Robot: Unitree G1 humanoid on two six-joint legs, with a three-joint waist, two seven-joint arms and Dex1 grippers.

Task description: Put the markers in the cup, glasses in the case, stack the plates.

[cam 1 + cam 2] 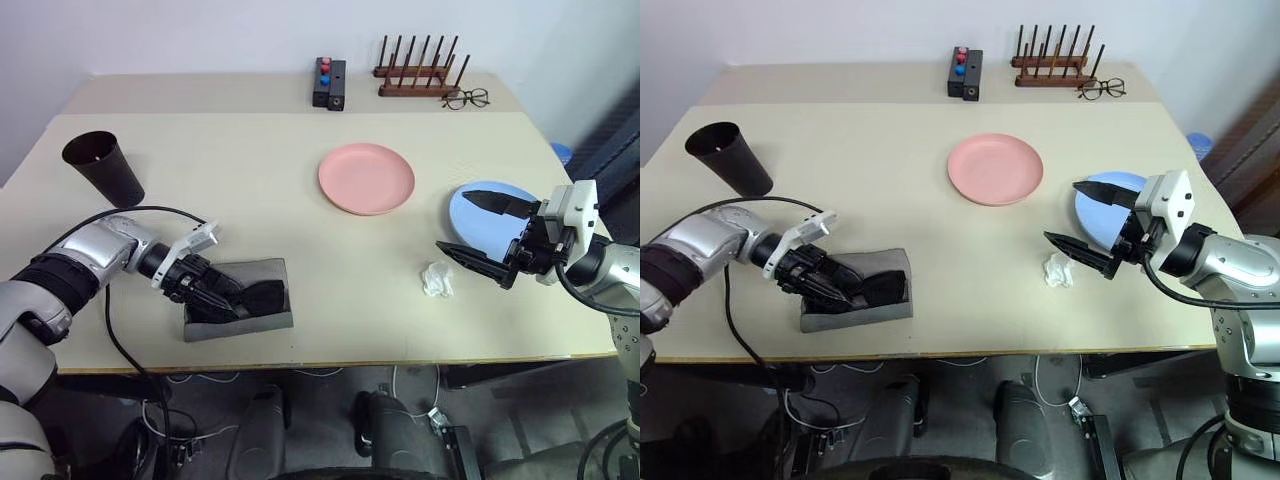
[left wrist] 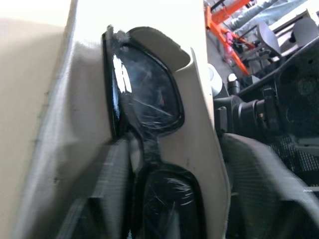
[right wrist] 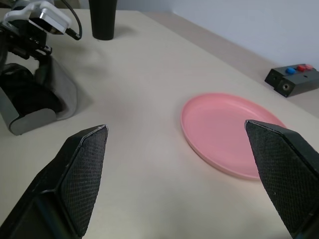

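Observation:
The black glasses [image 2: 144,99] lie inside the grey case [image 1: 270,322] near the table's front left. My left gripper [image 1: 225,298] reaches into the case, its fingers spread wide on either side of the glasses, open. The dark cup [image 1: 103,165] stands at the far left. At the table's middle sits the pink plate [image 1: 366,178]. To the right is the light blue plate [image 1: 465,215], partly hidden by my right gripper [image 1: 455,222], which hovers open over it with nothing held. The markers are out of view.
A crumpled white scrap [image 1: 437,279] lies in front of the blue plate. Along the back edge are a black box with red and blue buttons [image 1: 329,83], a wooden peg rack [image 1: 415,70] and thin-rimmed spectacles [image 1: 466,98].

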